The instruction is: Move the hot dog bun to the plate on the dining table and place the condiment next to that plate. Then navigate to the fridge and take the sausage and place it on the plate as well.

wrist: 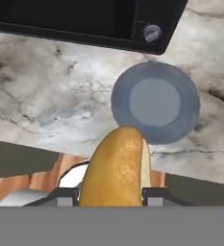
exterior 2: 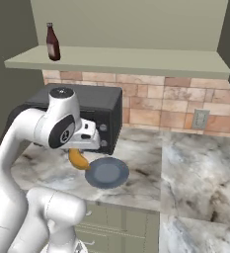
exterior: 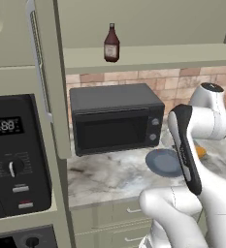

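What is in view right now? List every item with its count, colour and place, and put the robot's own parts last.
hot dog bun: one, golden-yellow, clamped between the gripper's fingers, lifted above the counter
condiment bottle: one, dark reddish-brown with a pale label, upright on the shelf above the microwave
small plate: one, plain blue-grey, nothing on it, on the counter in front of the microwave
microwave: one, black, on the counter against the brick wall
shelf: one, sage-green, above the microwave
counter: one, grey-white marble over sage-green drawers
built-in appliances: two, black, the upper one with a digital display and knob, left of the counter
wall socket: one, pale, on the brick wall
gripper: one, dark fingers, shut on the bun
arm: one, white with dark joints
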